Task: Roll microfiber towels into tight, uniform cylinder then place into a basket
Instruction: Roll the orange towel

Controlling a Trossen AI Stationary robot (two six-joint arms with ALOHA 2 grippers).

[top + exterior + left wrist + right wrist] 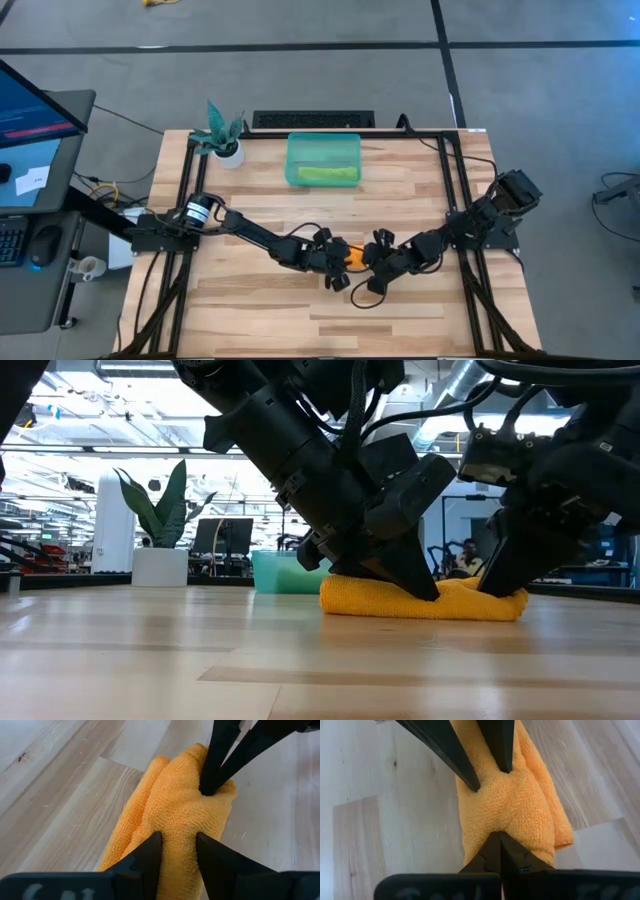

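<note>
Count from my station: two towels, one basket, two arms, one potted plant.

The orange towel point(353, 257) lies bunched in a rough roll on the table point(250, 320), about mid-table and nearer the front edge than the basket. The green towel point(326, 174) already sits inside the basket point(292, 160), which stands at the back of the table, well apart from the orange one. The potted plant point(222, 139) stands just beside the basket's left end.

Both grippers meet at the orange towel, one at each end. The left gripper point(178, 851) has its fingers a little way apart, with a ridge of orange cloth pinched between them; I read it as gripping the towel. The right gripper point(499, 851) has its fingertips drawn together to a point, nipping the cloth at the opposite end. In the low view both sets of fingers press down onto the roll, which rests flat on the wood.

A person shows in the room beyond the table, far off.
</note>
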